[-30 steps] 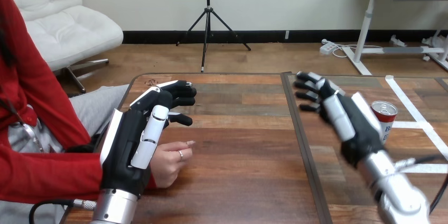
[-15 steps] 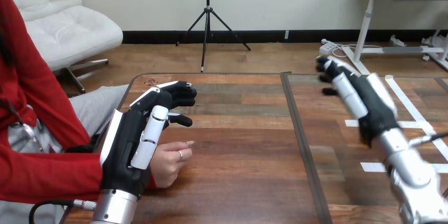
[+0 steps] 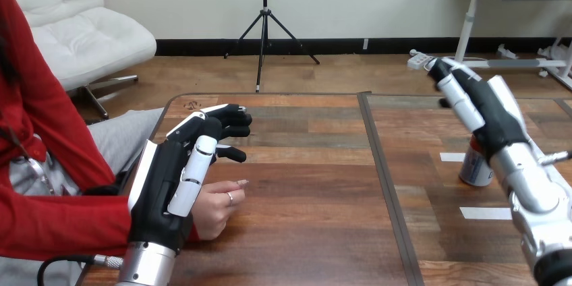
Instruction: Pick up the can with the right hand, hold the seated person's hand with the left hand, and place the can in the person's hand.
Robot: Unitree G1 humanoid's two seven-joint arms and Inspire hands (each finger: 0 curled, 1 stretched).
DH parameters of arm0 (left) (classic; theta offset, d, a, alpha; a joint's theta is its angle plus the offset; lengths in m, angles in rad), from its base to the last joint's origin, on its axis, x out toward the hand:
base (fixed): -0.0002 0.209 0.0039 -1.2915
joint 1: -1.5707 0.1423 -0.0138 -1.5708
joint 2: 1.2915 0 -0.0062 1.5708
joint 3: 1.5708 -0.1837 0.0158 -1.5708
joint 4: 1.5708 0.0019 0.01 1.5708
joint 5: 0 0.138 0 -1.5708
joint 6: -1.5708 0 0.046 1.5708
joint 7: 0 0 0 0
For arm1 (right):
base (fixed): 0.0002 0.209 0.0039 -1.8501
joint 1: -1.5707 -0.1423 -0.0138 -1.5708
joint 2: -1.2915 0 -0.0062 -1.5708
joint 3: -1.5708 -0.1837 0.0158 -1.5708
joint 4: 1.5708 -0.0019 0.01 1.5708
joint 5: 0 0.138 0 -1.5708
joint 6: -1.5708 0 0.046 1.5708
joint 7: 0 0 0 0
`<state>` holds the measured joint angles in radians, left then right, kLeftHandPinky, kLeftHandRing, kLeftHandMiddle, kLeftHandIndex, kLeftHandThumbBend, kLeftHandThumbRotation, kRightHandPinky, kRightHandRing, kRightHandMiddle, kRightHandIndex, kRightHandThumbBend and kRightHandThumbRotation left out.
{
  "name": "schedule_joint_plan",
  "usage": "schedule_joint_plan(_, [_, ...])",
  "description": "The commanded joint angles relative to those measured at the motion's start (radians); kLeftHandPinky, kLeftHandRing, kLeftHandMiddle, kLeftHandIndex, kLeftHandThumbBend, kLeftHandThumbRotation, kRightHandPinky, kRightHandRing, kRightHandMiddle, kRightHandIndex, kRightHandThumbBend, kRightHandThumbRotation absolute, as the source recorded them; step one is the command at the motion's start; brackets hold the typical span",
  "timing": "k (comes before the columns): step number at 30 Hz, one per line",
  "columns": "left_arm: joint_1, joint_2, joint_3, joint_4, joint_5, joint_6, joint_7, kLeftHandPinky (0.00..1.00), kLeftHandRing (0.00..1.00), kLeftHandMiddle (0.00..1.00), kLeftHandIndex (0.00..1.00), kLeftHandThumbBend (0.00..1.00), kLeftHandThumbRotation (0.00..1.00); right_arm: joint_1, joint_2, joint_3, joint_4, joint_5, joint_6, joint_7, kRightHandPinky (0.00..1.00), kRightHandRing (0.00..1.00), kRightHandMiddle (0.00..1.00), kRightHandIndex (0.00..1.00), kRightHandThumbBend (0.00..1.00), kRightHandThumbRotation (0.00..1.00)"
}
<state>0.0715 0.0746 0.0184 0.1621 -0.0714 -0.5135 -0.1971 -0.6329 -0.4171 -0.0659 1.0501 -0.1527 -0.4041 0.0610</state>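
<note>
right hand (image 3: 487, 116) moved up over can (image 3: 473, 168), fingers loose, empty | left hand (image 3: 168, 188) unmoved, likewise

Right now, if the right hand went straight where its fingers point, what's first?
Way looks free: the right hand points past the table's far edge, over bare wood. The can sits by its wrist, behind that line. Depth uncertain.

You have no text, label or number to read here: any print on the can (image 3: 471, 168) is too small to make out.
</note>
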Motion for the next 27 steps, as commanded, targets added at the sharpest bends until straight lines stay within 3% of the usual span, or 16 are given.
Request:
schedule_joint_plan(1, [-0.059, 0.008, 0.007, -0.001, -0.013, -0.007, -0.007, 0.54, 0.7, 0.7, 0.67, 0.46, 0.88, -0.239, -0.067, 0.038, 0.095, -0.072, -0.011, -0.086, 0.84, 0.9, 0.9, 0.89, 0.8, 1.0])
schedule_joint_plan(11, [-0.057, 0.005, 0.007, -0.004, -0.016, -0.004, -0.007, 0.54, 0.7, 0.7, 0.67, 0.48, 0.88, -0.286, -0.085, 0.057, 0.148, -0.121, 0.04, -0.125, 0.84, 0.91, 0.92, 0.9, 0.86, 1.0])
schedule_joint_plan(27, [-0.054, 0.004, 0.006, -0.008, -0.015, -0.002, -0.005, 0.53, 0.68, 0.69, 0.66, 0.48, 0.85, -0.313, -0.099, 0.059, 0.199, -0.129, 0.102, -0.131, 0.7, 0.86, 0.9, 0.92, 0.77, 0.94])
